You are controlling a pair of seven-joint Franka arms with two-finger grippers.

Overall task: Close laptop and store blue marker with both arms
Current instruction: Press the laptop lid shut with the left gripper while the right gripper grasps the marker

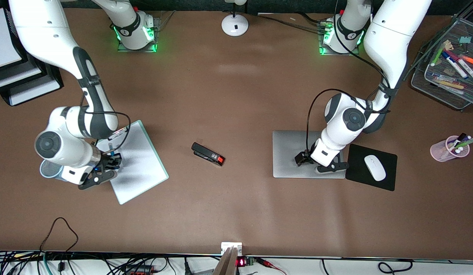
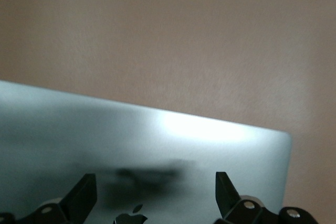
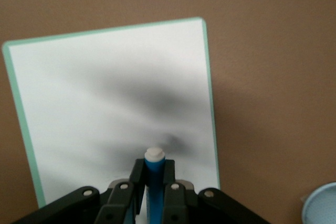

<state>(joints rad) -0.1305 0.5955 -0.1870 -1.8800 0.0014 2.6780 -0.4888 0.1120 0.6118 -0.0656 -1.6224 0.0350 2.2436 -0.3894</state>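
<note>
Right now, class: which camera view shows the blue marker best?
The right wrist view: the blue marker stands clearly between the right gripper fingers, over the clipboard. The front view shows only a blue sliver; the left wrist view shows none.

The laptop (image 1: 294, 152) has a smooth matt metal lid with soft sheen, the blue marker (image 3: 154, 182) looks like glossy plastic, the clipboard's white sheet is smooth and matt, and the table (image 1: 236, 95) is matt brown, while the tray (image 1: 450, 65) at two o'clock is wire mesh.
</note>
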